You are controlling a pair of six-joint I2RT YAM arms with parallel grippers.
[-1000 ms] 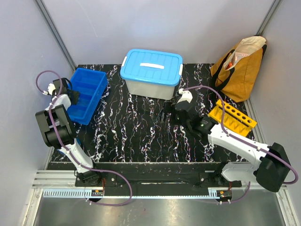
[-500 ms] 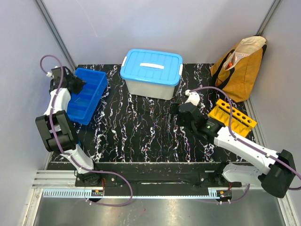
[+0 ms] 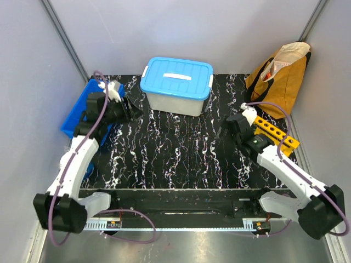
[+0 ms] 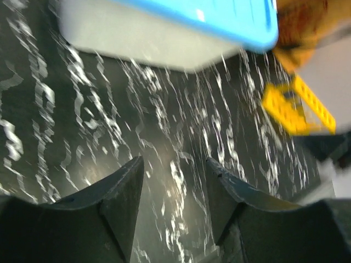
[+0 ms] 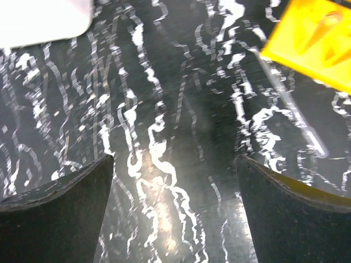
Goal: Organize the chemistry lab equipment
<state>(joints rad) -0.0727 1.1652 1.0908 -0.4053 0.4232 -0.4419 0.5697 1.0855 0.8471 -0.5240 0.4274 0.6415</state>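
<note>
Beside the yellow-orange rack, the right gripper hangs spread wide near what looks like a thin tube, probably to collect it; the left gripper gapes, holding nothing.

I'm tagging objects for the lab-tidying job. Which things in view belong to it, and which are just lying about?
Job:
- yellow rack
- what looks like a thin clear tube beside the rack

Lying about:
- tub
- blue tray
- tote bag
</note>
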